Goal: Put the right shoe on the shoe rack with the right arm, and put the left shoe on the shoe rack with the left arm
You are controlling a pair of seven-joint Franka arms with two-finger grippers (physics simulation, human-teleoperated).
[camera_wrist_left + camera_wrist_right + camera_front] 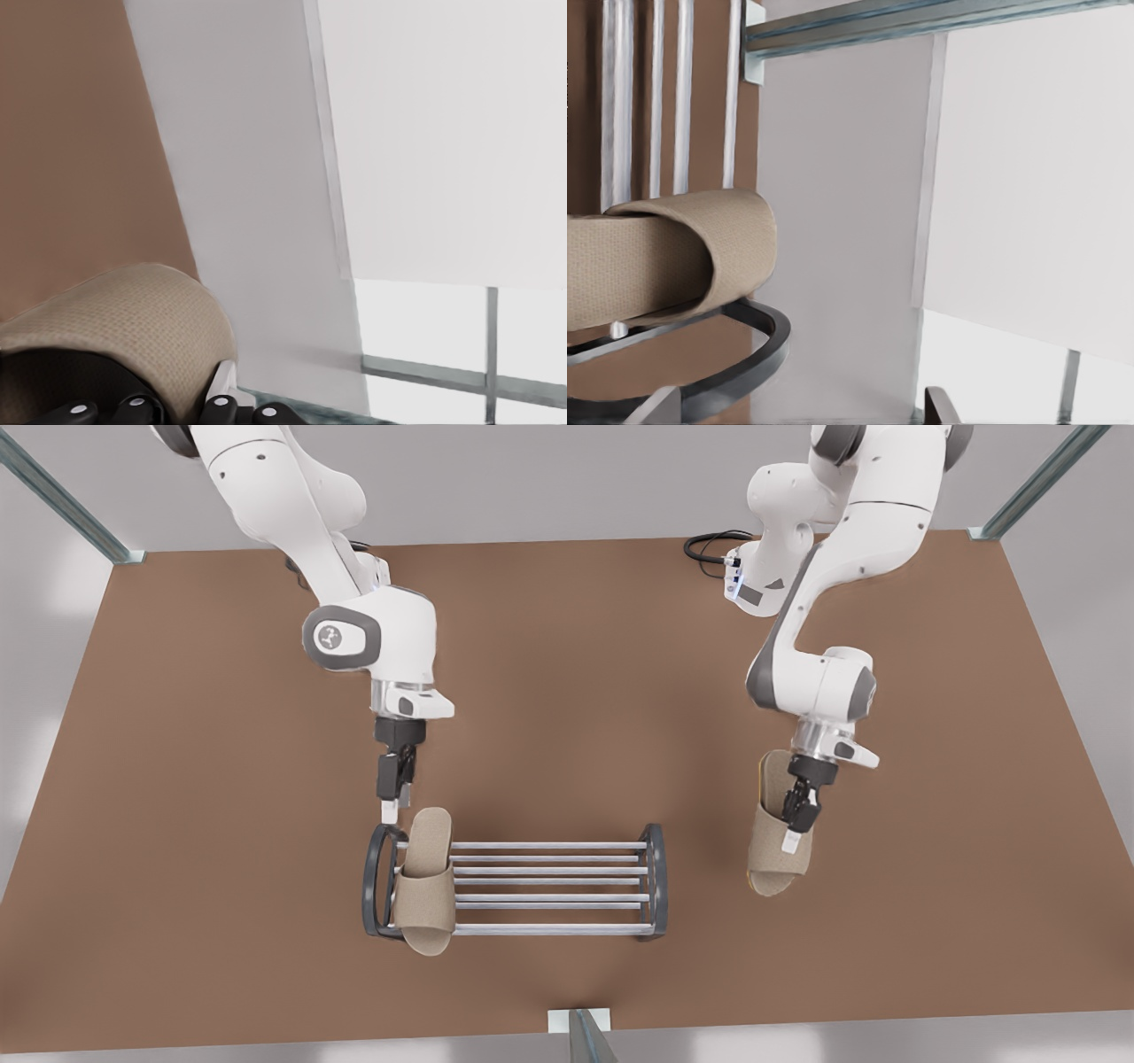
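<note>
Front view: my shoe rack (pixel 549 886) sits on the brown table (pixel 177 779), its silver bars running between two dark rounded end frames. One slipper, the right shoe (pixel 426 879), lies on the top tier at the end toward the front view's left, crossing the bars with its toe end hanging past the rack's near edge. The other bars of the rack are bare.

My right gripper (pixel 390 812) hangs just above the far end of that slipper, beside the rack's end frame, and I see no contact with the shoe. Its jaws stand apart and hold nothing. In the right wrist view the slipper's strap (pixel 664 266) lies across the silver bars (pixel 620 115), with the dark curved end frame (pixel 757 359) under it.

My left gripper (pixel 791 840) is well off to the front view's right of the rack, above the table. It is clamped on the left shoe (pixel 777 831), gripping it at the wide strap, so the slipper hangs tilted with its heel up toward the wrist and its toe pointing down at the table. I cannot tell whether the toe touches the table. In the left wrist view the beige strap (pixel 133 319) bulges right at my black fingers (pixel 133 409).
</note>
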